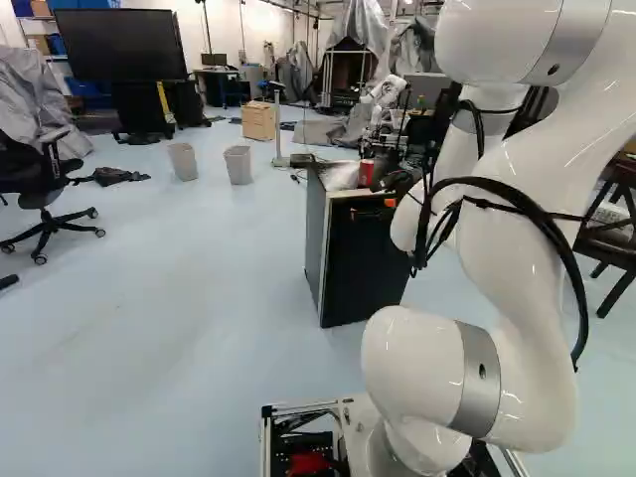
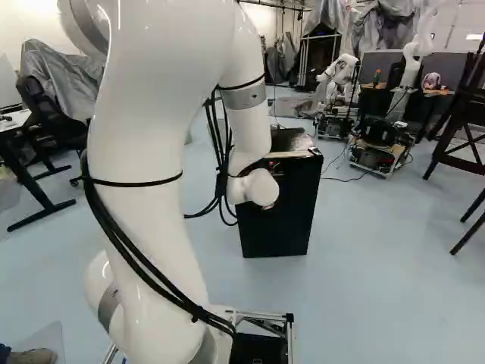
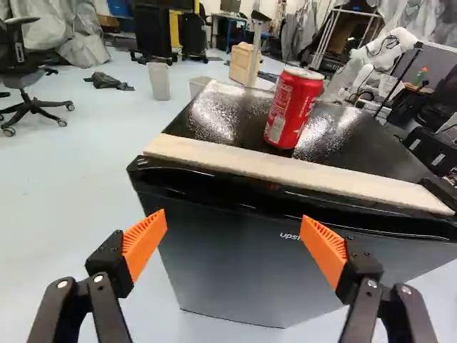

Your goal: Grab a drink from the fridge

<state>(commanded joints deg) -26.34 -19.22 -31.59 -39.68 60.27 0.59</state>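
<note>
Red can (image 3: 294, 107) is ungripped; the step in hand is judged to be the approach. The gripper (image 3: 233, 218) has its two fingers well apart, orange pads (image 3: 145, 243) facing each other with nothing between them. No contact with any object is seen at either pad. Directly ahead is the dark front of the fridge (image 3: 228, 261), which appears shut. A pale strip (image 3: 285, 177) runs along the front edge of its top. The can stands upright on the glossy top, just behind that strip, not inside the cabinet.

Assessment: if this can is the drink wanted, the next move calls for raising the gripper clear of the front edge, advancing over the strip and bringing one pad to each side of the can before closing. Hazards: a low advance could strike the strip or door; an off-centre one could tip the can.
</note>
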